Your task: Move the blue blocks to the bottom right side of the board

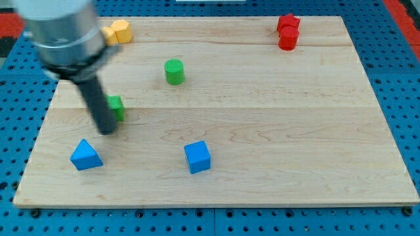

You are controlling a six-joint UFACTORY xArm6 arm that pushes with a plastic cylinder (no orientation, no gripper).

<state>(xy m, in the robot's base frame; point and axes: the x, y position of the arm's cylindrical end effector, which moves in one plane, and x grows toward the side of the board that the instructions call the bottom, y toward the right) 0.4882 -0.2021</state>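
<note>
Currently my tip (pixel 106 131) sits at the view's left of the board (pixel 262 131), just above and to the right of the blue triangular block (pixel 86 156), apart from it, not touching. No jaws on this rig, only the straight dark rod, so nothing is gripped or held; the rod partly covers a green block (pixel 117 107) right beside it, shape unclear. Task blocks: the blue triangular block near the bottom left corner, the blue cube (pixel 197 157) further right along the bottom, about mid-left of the board, well apart from each other. Both are low on the board already but still far from the bottom right corner, which looks open. Others: green cylinder (pixel 174 71) upper middle, yellow and orange blocks (pixel 117 31) touching at top left, partly hidden by the arm, two red blocks (pixel 288 32) stacked close at top right. Judgement: tip placement suggests lining up on the triangular block first; to shove it right the tip likely needs to get to its left side. Risk: the wedge shape may rotate or slip off the rod, and it could bump the cube on the way.
</note>
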